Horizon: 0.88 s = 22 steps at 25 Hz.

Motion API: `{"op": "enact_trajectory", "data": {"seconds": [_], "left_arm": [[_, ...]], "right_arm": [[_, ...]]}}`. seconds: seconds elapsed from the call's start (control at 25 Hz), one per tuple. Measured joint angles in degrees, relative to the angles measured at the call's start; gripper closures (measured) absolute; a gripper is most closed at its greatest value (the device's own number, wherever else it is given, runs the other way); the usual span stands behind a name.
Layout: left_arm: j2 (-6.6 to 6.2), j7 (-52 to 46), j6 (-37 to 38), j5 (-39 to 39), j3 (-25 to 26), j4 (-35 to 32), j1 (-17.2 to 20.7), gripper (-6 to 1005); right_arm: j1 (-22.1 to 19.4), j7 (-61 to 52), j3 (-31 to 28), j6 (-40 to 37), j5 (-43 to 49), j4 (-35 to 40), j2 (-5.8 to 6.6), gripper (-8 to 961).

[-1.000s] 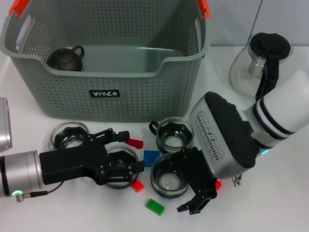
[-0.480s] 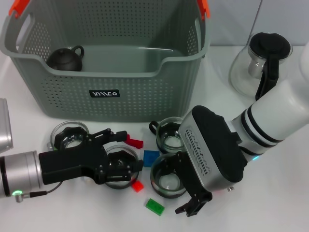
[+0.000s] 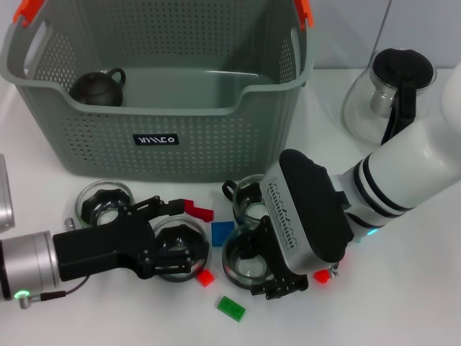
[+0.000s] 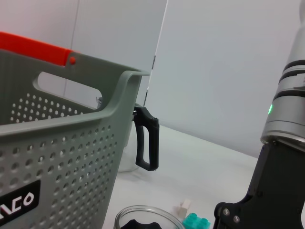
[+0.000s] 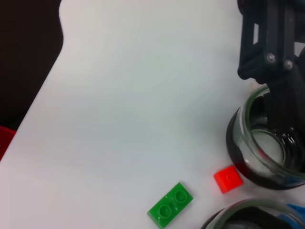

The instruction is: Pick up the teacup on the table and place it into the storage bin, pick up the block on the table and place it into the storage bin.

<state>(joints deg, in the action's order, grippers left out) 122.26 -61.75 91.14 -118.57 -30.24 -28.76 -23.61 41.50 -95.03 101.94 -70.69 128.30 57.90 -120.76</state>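
Observation:
The storage bin (image 3: 216, 137) stands at the back with a black teapot (image 3: 97, 88) inside. Several glass teacups sit in front of it. My left gripper (image 3: 167, 241) is open around one teacup (image 3: 184, 249); in the right wrist view one of its fingers (image 5: 275, 107) reaches down inside that teacup (image 5: 259, 160). My right gripper (image 3: 277, 282) is low against the near rim of another teacup (image 3: 243, 265). Blocks lie between the cups: blue (image 3: 222, 233), red (image 3: 199, 210), small red (image 3: 206, 277), green (image 3: 232, 308) and another red (image 3: 322, 275).
A glass jug (image 3: 392, 97) with a black lid stands at the back right. Two more teacups (image 3: 104, 202) (image 3: 253, 198) sit close to the bin's front wall. The table's edge (image 5: 43, 95) runs well away from the green block (image 5: 170, 204).
My right gripper has swung left and in over its teacup's near rim. My left gripper has shifted slightly left and toward me; its teacup has stayed in place.

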Motion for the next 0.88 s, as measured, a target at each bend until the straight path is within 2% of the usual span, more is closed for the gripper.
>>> {"op": "enact_trajectory", "data": {"seconds": [0.2, 0.64, 0.88], "left_arm": [[0.06, 0.12, -0.02, 0.02, 0.01, 0.0, 0.19, 75], [0.08, 0.14, 0.0, -0.21, 0.01, 0.02, 0.36, 76], [0.08, 0.14, 0.23, -0.25, 0.0, 0.02, 0.33, 76]], "right_arm": [[0.66, -0.01, 0.19, -0.42, -0.12, -2.03, -0.01, 357], [1.39, -2.63, 0.47, -2.68, -0.25, -2.5, 0.06, 831], [0.84, -4.36, -0.27, -4.9, -0.25, -1.13, 0.19, 890]]}}
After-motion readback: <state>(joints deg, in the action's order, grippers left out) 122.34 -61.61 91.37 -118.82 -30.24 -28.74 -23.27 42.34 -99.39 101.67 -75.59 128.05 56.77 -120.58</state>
